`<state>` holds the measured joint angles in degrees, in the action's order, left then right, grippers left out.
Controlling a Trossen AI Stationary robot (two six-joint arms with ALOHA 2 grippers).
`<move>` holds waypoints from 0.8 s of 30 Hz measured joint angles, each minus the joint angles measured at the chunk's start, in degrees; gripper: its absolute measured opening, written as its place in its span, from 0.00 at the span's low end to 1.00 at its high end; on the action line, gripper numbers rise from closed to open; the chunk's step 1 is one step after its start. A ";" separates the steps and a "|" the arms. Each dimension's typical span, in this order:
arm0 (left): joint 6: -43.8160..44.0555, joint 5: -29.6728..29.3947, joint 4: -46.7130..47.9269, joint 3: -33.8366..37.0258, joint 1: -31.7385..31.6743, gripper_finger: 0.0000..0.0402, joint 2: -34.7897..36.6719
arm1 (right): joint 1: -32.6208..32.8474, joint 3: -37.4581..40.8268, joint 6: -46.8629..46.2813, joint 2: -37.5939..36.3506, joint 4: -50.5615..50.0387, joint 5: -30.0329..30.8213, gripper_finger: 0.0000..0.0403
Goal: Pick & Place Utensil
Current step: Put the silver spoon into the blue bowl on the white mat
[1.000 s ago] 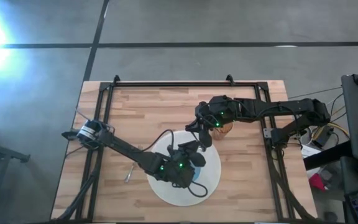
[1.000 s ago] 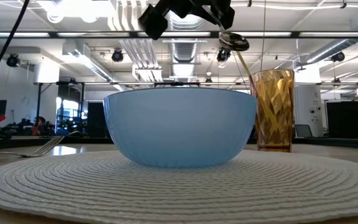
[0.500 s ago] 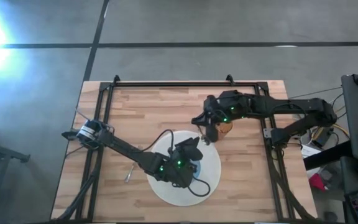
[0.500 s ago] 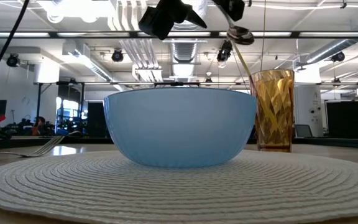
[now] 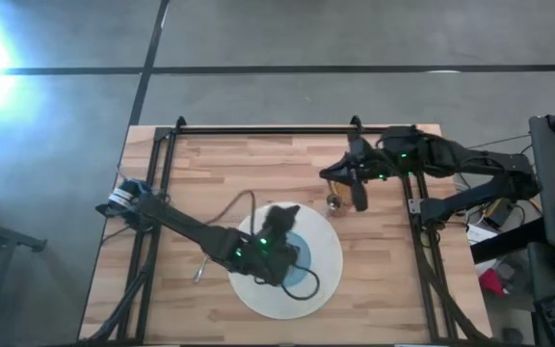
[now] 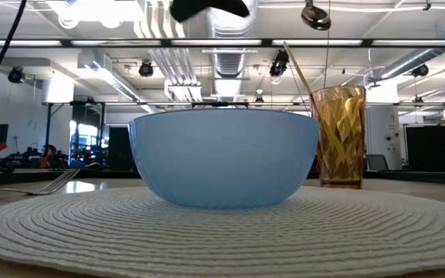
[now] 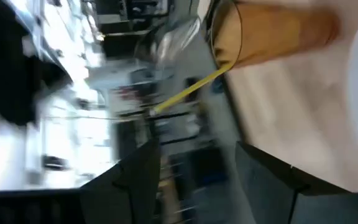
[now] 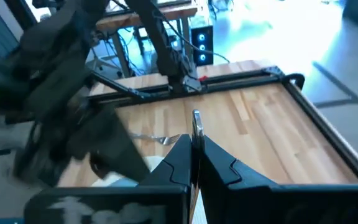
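Note:
A metal spoon is up in the air; its bowl [image 6: 316, 15] shows at the top of the low view, above the amber glass [image 6: 338, 137] that holds a yellow straw. My right gripper [image 8: 196, 155] is shut on the spoon's handle and hangs over the table's right half [image 5: 356, 191]. My left gripper [image 7: 197, 186] stands open with nothing in it, above the blue bowl [image 6: 224, 158] on the round white placemat [image 5: 328, 253]. A fork [image 8: 160, 138] lies flat on the wood to the left of the mat. My right gripper pinches the spoon's thin metal handle [image 8: 196, 127] between its two fingers [image 8: 179, 158]. The handle's end sticks out a little beyond the fingertips. The spoon is lifted clear of the table, and its bowl [image 6: 316, 15] is higher than the glass's rim.
A black frame [image 5: 258, 130] runs round the wooden table top. The fork [image 5: 200, 271] lies near the mat's left rim. Bare wood [image 5: 229, 173] stretches along the table's far side. Desks and cables stand beyond the table's right edge.
My right gripper has risen and drawn off toward the table's right and far side, and the spoon has gone up with it from beside the glass's rim to well above it. My left gripper has risen a little, over the bowl.

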<state>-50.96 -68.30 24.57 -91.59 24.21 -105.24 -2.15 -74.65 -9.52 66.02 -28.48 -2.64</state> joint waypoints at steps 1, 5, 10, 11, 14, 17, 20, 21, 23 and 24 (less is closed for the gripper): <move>4.46 1.97 2.43 0.02 -0.15 0.51 1.46 | 0.00 -0.01 0.66 -0.66 -0.30 0.00 0.02; 19.13 7.01 10.42 0.02 -1.02 0.51 7.00 | 0.04 0.00 3.10 -3.10 -1.63 -0.16 0.02; 25.24 7.68 12.10 3.31 -1.22 0.51 14.00 | 0.13 0.19 5.50 -5.40 -3.31 -0.24 0.02; 26.36 7.83 11.95 4.51 -1.29 0.51 15.49 | 0.21 0.22 5.65 -5.73 -3.58 -0.24 0.02; 32.19 9.39 11.84 9.18 -1.88 0.51 20.58 | 0.78 0.42 6.68 -6.51 -4.99 -0.31 0.02; 38.07 11.39 9.60 15.58 -2.54 0.51 25.87 | 1.75 1.03 6.58 -7.37 -5.45 -0.35 0.02; 41.50 11.88 4.40 23.15 -2.69 0.51 30.76 | 2.83 2.29 5.78 -8.14 -5.41 -0.33 0.02; 42.50 11.99 2.28 25.63 -2.67 0.51 32.33 | 3.12 2.93 5.27 -8.48 -5.23 -0.23 0.02; 43.87 12.15 -2.37 30.44 -2.69 0.51 35.38 | 3.55 4.21 4.25 -9.01 -5.28 0.04 0.02; 44.34 12.21 -4.81 32.64 -2.72 0.51 36.65 | 3.85 4.81 3.61 -9.26 -5.20 0.59 0.02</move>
<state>-6.63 -56.09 19.76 -58.95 21.49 -68.58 1.70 -69.84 -5.92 56.76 -33.68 -2.05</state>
